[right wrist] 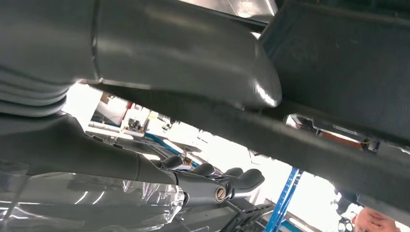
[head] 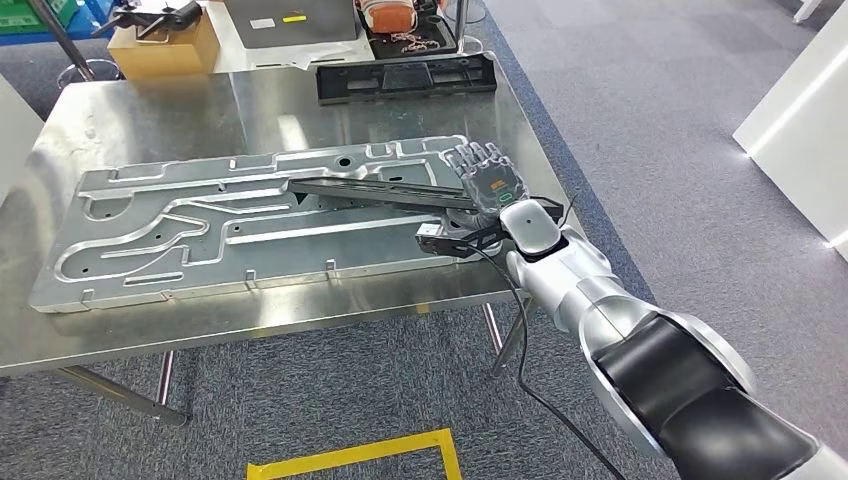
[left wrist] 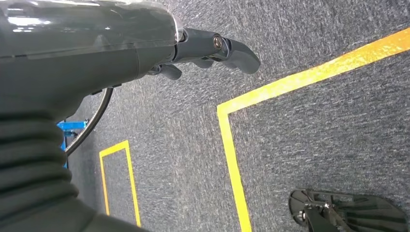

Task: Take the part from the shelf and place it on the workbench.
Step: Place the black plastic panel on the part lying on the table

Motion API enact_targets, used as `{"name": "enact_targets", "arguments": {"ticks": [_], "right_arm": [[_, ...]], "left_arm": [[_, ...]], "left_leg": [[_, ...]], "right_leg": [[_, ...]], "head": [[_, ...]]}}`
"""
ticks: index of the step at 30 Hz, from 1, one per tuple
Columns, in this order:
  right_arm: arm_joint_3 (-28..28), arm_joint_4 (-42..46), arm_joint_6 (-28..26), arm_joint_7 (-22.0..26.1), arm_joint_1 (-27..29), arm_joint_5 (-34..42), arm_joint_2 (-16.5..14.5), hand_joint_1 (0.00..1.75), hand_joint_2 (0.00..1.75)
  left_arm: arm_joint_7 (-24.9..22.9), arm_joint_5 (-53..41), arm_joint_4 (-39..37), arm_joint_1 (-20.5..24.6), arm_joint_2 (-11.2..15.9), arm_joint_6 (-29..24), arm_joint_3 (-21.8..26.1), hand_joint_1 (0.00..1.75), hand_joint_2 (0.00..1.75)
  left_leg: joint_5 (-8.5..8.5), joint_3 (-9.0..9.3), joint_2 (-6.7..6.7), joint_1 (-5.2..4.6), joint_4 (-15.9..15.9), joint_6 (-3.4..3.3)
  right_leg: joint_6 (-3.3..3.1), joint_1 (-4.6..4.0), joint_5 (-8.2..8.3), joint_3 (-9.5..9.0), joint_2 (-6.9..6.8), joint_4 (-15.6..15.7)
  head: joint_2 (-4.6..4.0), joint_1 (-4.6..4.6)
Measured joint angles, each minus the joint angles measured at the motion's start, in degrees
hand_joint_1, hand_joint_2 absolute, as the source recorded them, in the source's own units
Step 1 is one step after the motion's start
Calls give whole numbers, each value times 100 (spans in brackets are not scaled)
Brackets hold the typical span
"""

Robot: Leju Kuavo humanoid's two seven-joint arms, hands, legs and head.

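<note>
On the steel workbench [head: 150, 330] filling the left and centre of the head view lies a large silver machined plate [head: 180, 235] with routed channels. Across the plate's right half rests the task's part [head: 380, 192], a long, narrow dark bar running from mid-frame toward the right. Its right end is held in the right hand [head: 487, 180], at centre right of the frame, with the dark fingers [head: 478, 158] lying side by side over the top of the bar. The silver right arm [head: 600, 310] rises from the lower right corner to reach it.

Close up in the right wrist view, the thick grey thumb [right wrist: 193, 53] presses along one face of the part [right wrist: 309, 150], which crosses the frame as a dark band, while the fingers [right wrist: 227, 181] curl in on the other side; whether their tips touch the bar I cannot tell.

At the far edge of the bench, top centre of the head view, sits a second black panel [head: 405, 77], with a cardboard box [head: 165, 45] at upper left. Yellow floor tape [head: 350, 458] shows at bottom centre.

Over grey carpet marked with yellow lines, the left wrist view shows the left hand [left wrist: 208, 48] hanging empty with its fingers stretched out.
</note>
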State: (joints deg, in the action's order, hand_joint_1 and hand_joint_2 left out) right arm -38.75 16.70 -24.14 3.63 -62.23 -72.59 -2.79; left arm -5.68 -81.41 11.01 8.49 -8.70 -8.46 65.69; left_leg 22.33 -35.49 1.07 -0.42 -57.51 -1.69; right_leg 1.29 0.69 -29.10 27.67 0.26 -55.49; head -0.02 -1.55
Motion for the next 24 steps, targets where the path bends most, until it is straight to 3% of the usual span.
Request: {"name": "enact_targets", "arguments": {"ticks": [10, 17, 24], "right_arm": [[349, 2, -30, -15, 140, 383, -53, 0, 0], [791, 193, 299, 427, 294, 728, -427, 0, 0], [789, 794, 803, 546, 379, 535, -753, 0, 0]], "left_arm": [[0, 53, -1, -25, -2, 37, 13, 0, 0], [43, 148, -1, -60, -7, 7, 71, 0, 0], [51, 141, -2, -92, -7, 33, 143, 0, 0]], "left_leg": [[4, -3, 0, 0, 2, 4], [4, -4, -3, 0, 5, 5], [9, -9, -1, 0, 7, 11]], "right_leg": [[-2, -1, -4, 1, 0, 0], [-5, -2, -6, 6, 4, -1], [-18, -1, -16, 9, 2, -2]], "head": [[0, 0], [0, 0], [0, 0]]}}
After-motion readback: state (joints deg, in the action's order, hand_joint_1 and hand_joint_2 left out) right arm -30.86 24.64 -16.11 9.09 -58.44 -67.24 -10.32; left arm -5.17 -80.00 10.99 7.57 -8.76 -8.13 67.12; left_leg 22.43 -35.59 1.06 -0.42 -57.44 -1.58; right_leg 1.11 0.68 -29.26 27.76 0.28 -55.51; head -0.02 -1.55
